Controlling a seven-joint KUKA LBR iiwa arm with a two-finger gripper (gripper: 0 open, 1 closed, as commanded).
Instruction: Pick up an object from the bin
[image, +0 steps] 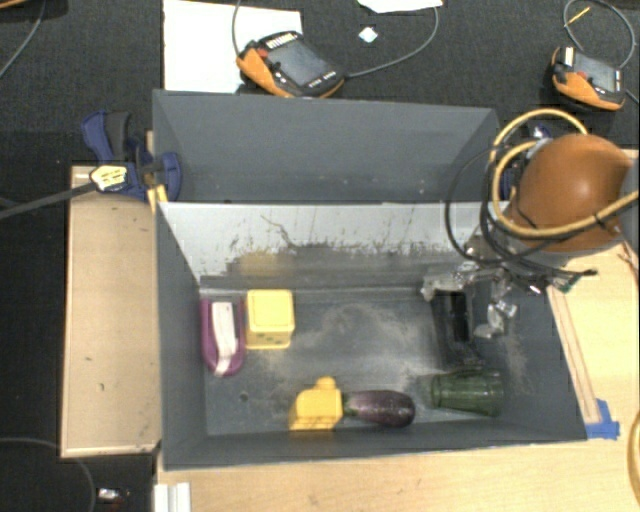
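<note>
**A:** What takes up the most room?

**B:** The bin (320, 150). It is grey, with sloping walls and a scuffed floor. After that comes the arm (565, 195), capped in orange with cables looped round it, reaching in over the right wall.

**A:** And the gripper?

**B:** The gripper (472, 335) hangs low over the right part of the floor, near the right wall. I cannot tell whether it is open or closed, because its silver parts and a black object run together from this angle. I cannot tell whether anything is held in it.

**A:** Which thing is closest to it?

**B:** The black object, right at its silver fingers. After that comes a green cylinder (467, 391), dark and lying on its side in the front right corner. It sits just in front of the gripper's tip. I cannot tell whether the two touch.

**A:** What is next to the cylinder?

**B:** A dark oval (380, 408), purplish and glossy, lies to its left along the front wall. The two are near each other but apart.

**A:** What about the left side?

**B:** A yellow block (270, 318), squarish, sits in the back left part of the floor. Just beside it on the left is a purple piece (222, 337), long, with a white strip on it, lying against the left wall.

**A:** Anything smaller?

**B:** A yellow lump (318, 406) with a knob on top sits by the front wall. It touches the left end of the dark oval and is well apart from the gripper.
</note>
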